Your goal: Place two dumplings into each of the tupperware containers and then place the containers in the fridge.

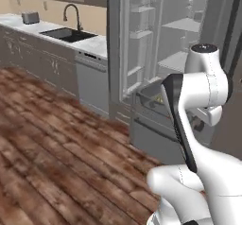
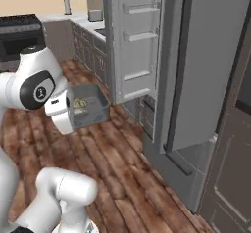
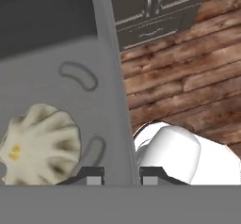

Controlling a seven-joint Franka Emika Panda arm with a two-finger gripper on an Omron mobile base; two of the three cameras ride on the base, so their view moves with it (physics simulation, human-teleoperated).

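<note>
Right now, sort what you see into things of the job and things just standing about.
Job things: dark grey container, shut in the gripper by its rim; dumplings inside it; fridge, door open.

Standing about: sink, faucet, toaster, dishwasher, lower cabinets.

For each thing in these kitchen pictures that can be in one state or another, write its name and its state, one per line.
fridge: doors open, shelves showing
dark grey container: lifted off the floor, gripped by its rim
gripper: shut on the container's wall
dumplings: lying inside the container
faucet: no water seen running
</note>
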